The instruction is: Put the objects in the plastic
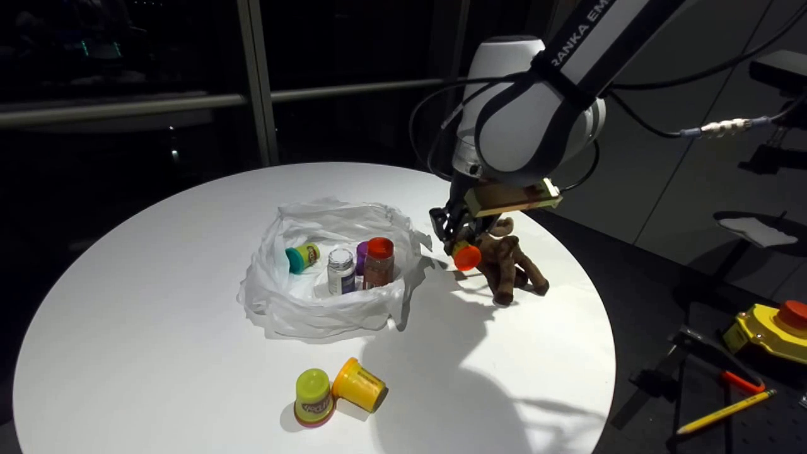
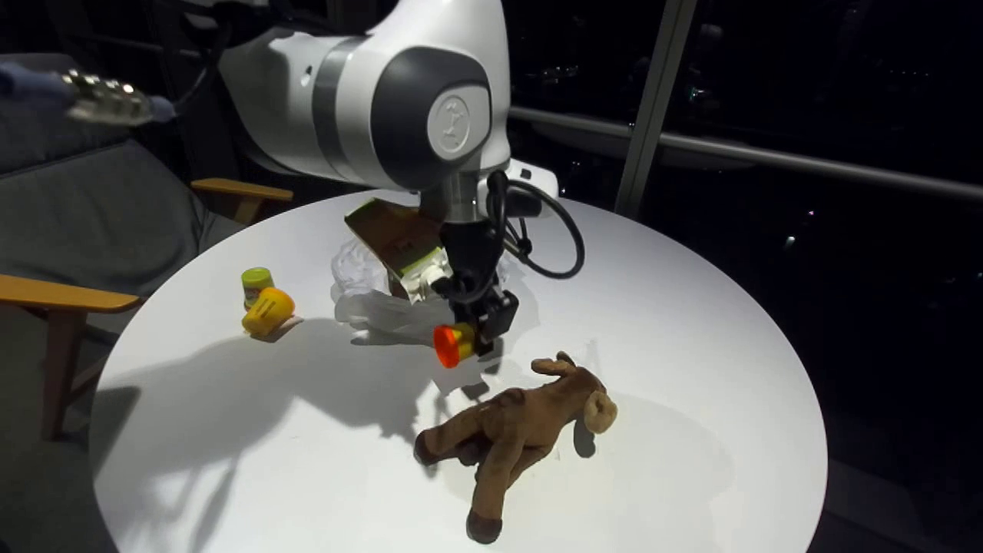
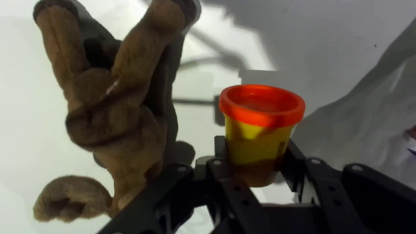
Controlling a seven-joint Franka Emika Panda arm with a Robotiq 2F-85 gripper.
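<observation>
Round table [image 1: 157, 284], crumpled plastic bag [image 1: 328, 315], tapered tub [image 3: 260, 136] (gripped)

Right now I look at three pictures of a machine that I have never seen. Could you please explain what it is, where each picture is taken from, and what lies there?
This is a robot arm; the gripper at its end pinches things as two fingers would. Two pictures look on from outside, from different places; the close one is the view from the robot's wrist. On the round table sits an open plastic bag. In it are a teal-lidded tub, a pale jar, a red jar and, partly hidden, something purple. Outside it are a green tub, a yellow tub on its side and a stuffed animal. The gripper holds a red-lidded tub above the table, not yet in the bag.
</observation>
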